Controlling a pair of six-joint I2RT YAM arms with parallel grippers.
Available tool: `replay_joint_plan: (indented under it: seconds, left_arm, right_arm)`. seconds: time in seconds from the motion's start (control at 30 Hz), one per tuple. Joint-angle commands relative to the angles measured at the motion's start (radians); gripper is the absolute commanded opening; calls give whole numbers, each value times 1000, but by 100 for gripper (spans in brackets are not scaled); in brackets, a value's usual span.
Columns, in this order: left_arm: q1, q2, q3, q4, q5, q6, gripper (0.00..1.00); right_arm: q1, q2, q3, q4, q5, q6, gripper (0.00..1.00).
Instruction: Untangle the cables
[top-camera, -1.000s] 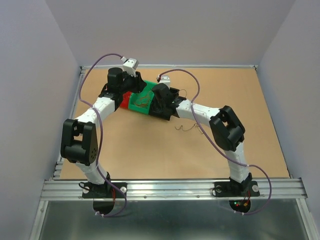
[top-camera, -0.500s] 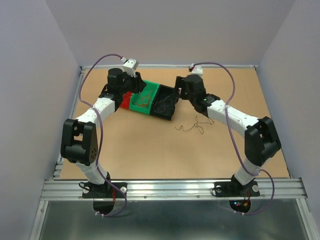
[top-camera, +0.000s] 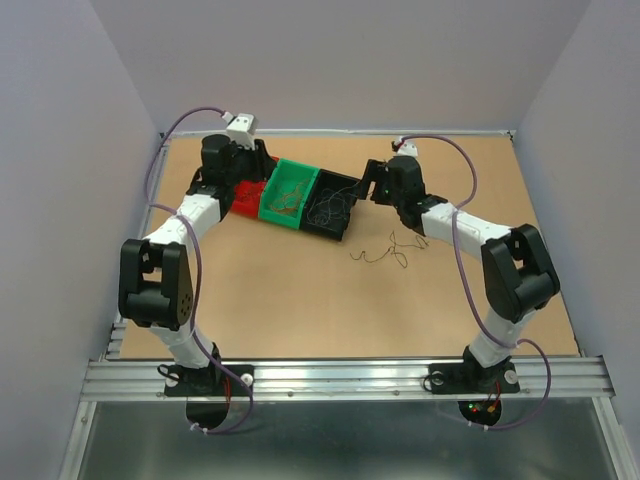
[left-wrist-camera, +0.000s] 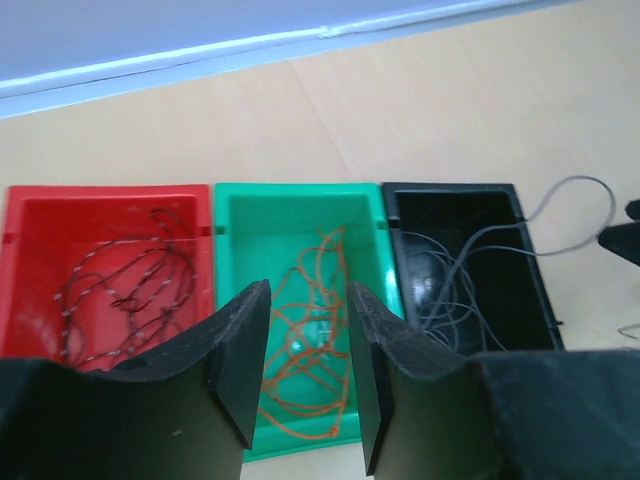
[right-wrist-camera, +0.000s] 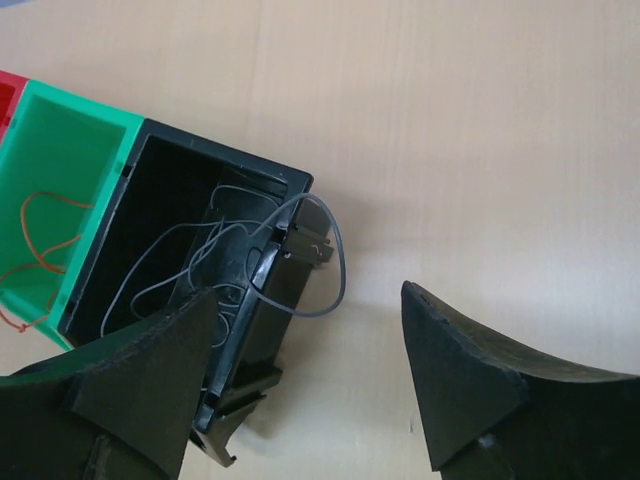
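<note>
Right arm is pulling back off the bins toward the right of the top view with its jaws closing; left arm is shifting left, uncovering the green bin (top-camera: 300, 172). Right gripper (right-wrist-camera: 308, 292) is sitting wide open and holding nothing. In the right wrist view it is framing the right-hand corner of the black bin (right-wrist-camera: 170, 200). Grey cables (right-wrist-camera: 190, 265) are lying inside that bin, with one loop spilling over the rim between the fingers and touching neither. Left gripper (left-wrist-camera: 307, 300) is hanging part-open with a narrow gap, empty, above the green bin. Orange cables (left-wrist-camera: 310, 330) are showing through that gap, down in the bin. Dark cables (left-wrist-camera: 120, 290) are lying in the red bin (left-wrist-camera: 40, 230), left of the fingers. Loose cables (top-camera: 385, 250) are lying on the table (top-camera: 300, 300), centre-right of the top view, apart from both grippers.
</note>
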Motion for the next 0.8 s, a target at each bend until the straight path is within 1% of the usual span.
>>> replay_joint_plan:
  seconds: [0.0,0.07,0.1,0.13,0.2,0.23,0.3,0.33,0.43,0.53,0.6,0.63,0.77]
  left_arm:
    - [92,-52,27,39,-35,-55,51]
    - [150,-38,46,39,-29,-75,52]
    - [166,-18,55,34,-29,-81,53]
    - [206,-6,67,23,-32,-90,54]
    - [238,45,101,13,-25,-98,54]
    - [253,62,112,10,-16,-112,54]
    - [298,114,145,-1,17,-122,54]
    - [309,129,158,-12,23,-130,54]
    - [329,191,202,-42,23,-126,53]
    - [333,260,264,-96,5,-121,52]
    - [335,316,317,-125,-3,-118,52]
    - [333,333,334,-141,-6,-118,51]
    - [335,431,414,-210,35,-119,49]
  right_arm:
    - [-9,48,19,110,-59,8,77]
    - [-9,59,27,110,-61,5,73]
    - [-9,64,33,112,-64,0,70]
    - [-9,68,33,112,-69,-4,66]
    - [-9,75,35,115,-72,-4,60]
    - [-9,73,35,115,-76,-6,51]
    - [-6,65,27,125,-81,-7,38]
    - [-6,61,15,133,-76,-9,23]
    - [6,44,9,145,-41,-20,1]
    - [43,39,21,132,19,-41,1]
    - [86,44,56,89,62,-66,0]
    - [99,50,70,72,110,-75,1]
    - [162,84,157,-46,177,-89,1]
